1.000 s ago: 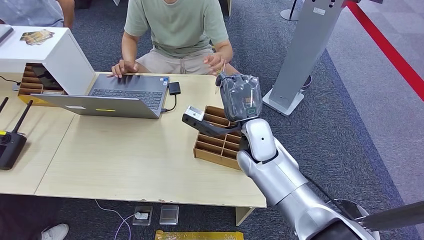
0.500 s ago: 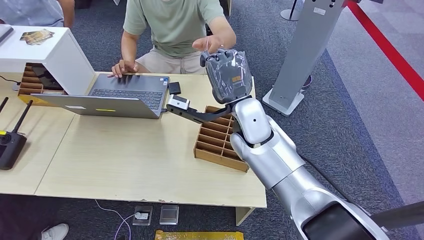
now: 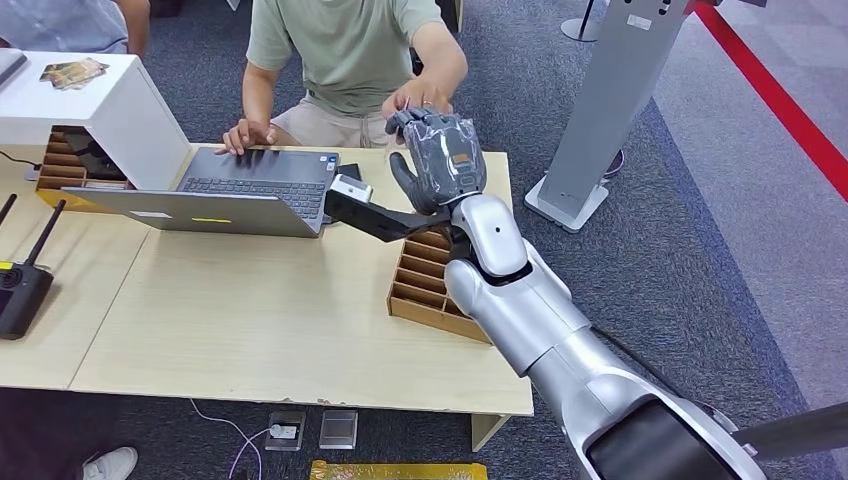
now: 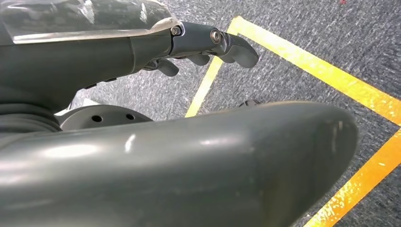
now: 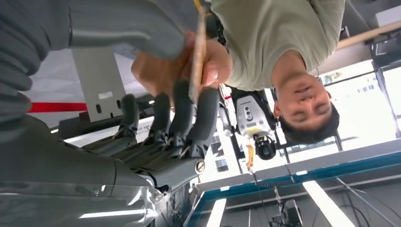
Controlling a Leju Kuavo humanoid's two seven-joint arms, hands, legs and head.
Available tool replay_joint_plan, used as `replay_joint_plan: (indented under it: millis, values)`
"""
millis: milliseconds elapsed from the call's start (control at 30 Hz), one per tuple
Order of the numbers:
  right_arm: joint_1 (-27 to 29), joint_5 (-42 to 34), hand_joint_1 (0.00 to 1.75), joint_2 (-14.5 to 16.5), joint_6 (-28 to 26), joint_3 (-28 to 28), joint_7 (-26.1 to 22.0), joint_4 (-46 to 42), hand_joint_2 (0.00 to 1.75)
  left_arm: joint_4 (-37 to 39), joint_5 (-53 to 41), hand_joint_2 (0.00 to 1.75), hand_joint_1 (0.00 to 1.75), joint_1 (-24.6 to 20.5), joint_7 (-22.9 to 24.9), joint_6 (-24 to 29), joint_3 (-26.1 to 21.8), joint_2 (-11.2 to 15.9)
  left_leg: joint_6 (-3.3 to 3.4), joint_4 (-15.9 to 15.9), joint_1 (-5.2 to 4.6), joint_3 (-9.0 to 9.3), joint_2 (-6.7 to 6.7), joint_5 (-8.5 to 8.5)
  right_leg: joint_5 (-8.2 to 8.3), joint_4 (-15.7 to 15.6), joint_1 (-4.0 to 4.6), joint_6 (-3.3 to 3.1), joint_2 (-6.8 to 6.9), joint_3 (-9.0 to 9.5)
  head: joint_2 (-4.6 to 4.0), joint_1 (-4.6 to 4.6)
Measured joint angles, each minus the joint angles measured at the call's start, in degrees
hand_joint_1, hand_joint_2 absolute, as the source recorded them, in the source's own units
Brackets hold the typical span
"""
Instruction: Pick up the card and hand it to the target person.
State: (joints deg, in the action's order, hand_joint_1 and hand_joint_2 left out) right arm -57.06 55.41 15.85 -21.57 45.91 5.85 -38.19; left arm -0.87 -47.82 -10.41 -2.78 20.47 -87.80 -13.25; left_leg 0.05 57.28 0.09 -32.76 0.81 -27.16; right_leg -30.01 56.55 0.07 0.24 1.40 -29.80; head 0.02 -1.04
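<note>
The card (image 5: 197, 52) shows edge-on as a thin tan strip in the right wrist view, gripped by the person beside the open fingers (image 5: 182, 118) of my right hand (image 3: 440, 160). That hand is raised over the table's far edge in front of the seated person in a green shirt (image 3: 350, 50). The person's hand (image 3: 418, 96) is on the top of my right hand, and the fingers of the person's hand (image 5: 165, 71) grasp the same card. My left hand (image 4: 208, 42) hangs over the carpet with its fingers apart and nothing in it.
A wooden compartment box (image 3: 425, 285) lies on the table (image 3: 250, 320) under my right forearm. An open laptop (image 3: 230, 190) sits to its left, with a white box (image 3: 100, 110) and a black antenna device (image 3: 20, 285) further left. A grey stand (image 3: 610, 110) rises on the right.
My right hand has moved up, left and away over the table's far edge with the card and opened. The person's hand has risen and closed on the card.
</note>
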Motion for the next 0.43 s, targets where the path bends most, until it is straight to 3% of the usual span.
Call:
replay_joint_plan:
  millis: [433]
  values:
    - [1.31,-7.46,0.0,-0.4,-0.19,-0.03,-1.4,-0.88,1.75,0.0,2.8,0.0,0.0,0.01,-0.43,-0.08,0.0,0.11,0.0,0.0,0.0,0.02,0.01,0.0,0.0,0.0,0.0,0.0,0.0,-0.02,0.01,0.0]
